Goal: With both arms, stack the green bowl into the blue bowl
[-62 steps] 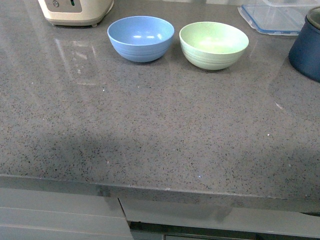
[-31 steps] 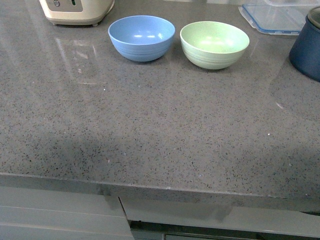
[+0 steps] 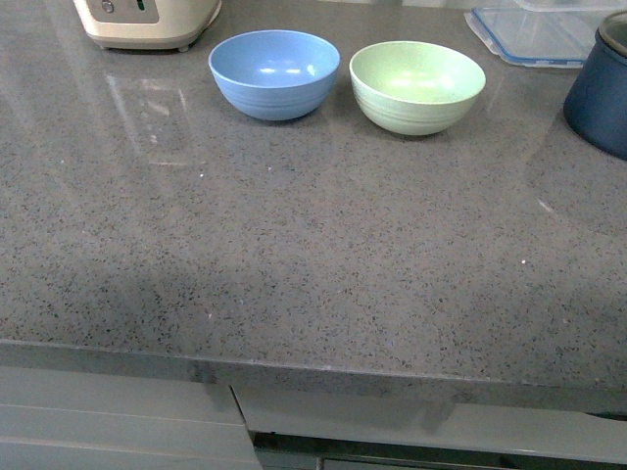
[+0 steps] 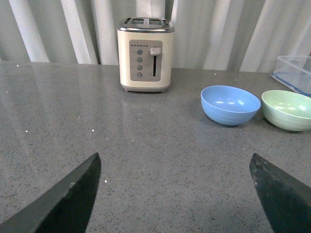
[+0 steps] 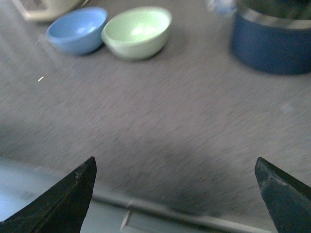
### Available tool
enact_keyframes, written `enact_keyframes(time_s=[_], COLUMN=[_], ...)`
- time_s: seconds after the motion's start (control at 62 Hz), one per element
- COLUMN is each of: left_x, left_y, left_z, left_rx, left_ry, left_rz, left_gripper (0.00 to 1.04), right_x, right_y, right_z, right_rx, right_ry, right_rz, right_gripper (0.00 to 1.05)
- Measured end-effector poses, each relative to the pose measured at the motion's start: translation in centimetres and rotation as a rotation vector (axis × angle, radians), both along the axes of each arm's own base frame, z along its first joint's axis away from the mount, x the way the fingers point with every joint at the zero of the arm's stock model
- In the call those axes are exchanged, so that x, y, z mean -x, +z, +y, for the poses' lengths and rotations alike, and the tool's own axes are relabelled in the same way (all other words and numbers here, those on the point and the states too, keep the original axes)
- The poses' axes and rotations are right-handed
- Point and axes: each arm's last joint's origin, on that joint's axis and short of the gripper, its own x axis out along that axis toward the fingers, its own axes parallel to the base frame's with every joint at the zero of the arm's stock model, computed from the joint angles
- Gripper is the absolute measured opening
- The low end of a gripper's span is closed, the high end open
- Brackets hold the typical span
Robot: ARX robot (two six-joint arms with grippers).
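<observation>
Two bowls sit side by side at the front view's top centre, green bowl (image 3: 417, 86) right of blue bowl (image 3: 274, 73), so the wide-open right gripper (image 5: 175, 162) seems nearer it; the left gripper (image 4: 174, 162) gapes wide too.

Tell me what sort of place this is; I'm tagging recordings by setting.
Probably a kitchen: a speckled grey countertop with drawer fronts below, a cream toaster and a navy pot.

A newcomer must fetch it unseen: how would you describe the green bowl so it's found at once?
Start at the cream toaster at the back of the grey countertop. Two same-sized bowls sit beside it, and the green bowl is the one farther from the toaster, between the blue bowl and the navy pot. It alone is pale mint.
</observation>
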Motion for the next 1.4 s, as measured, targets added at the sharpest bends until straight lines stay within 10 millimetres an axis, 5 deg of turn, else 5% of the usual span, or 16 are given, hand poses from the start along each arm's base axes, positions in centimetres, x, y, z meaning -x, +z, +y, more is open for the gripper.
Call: enact_keyframes(time_s=[0.048,0.242,0.5,0.79,1.402], left_x=[0.0,0.0,0.0,0.0,0.0], left_y=[0.0,0.0,0.0,0.0,0.0], left_z=[0.0,0.0,0.0,0.0,0.0], left_rx=[-0.002,-0.002,-0.002,-0.003,-0.003], left_ry=[0.001,0.0,0.0,0.0,0.0], left_rz=[0.0,0.0,0.0,0.0,0.0], left_gripper=[1.0,0.98,0.98,0.98,0.98], right_x=[-2.3,-11.9,-19.1,-24.2,-28.3], right_y=[1.5,3.0,2.4,2.4,0.0], right_z=[0.6,3.6,5.6,5.8,7.9], right_rx=[-0.001,0.012,0.066,0.082,0.132], right_ry=[0.011,-0.019,-0.078,-0.135,-0.099], right_rz=[0.024,0.111,0.134,0.122,0.143], right_gripper=[0.95,0.95,0.95,0.95,0.95])
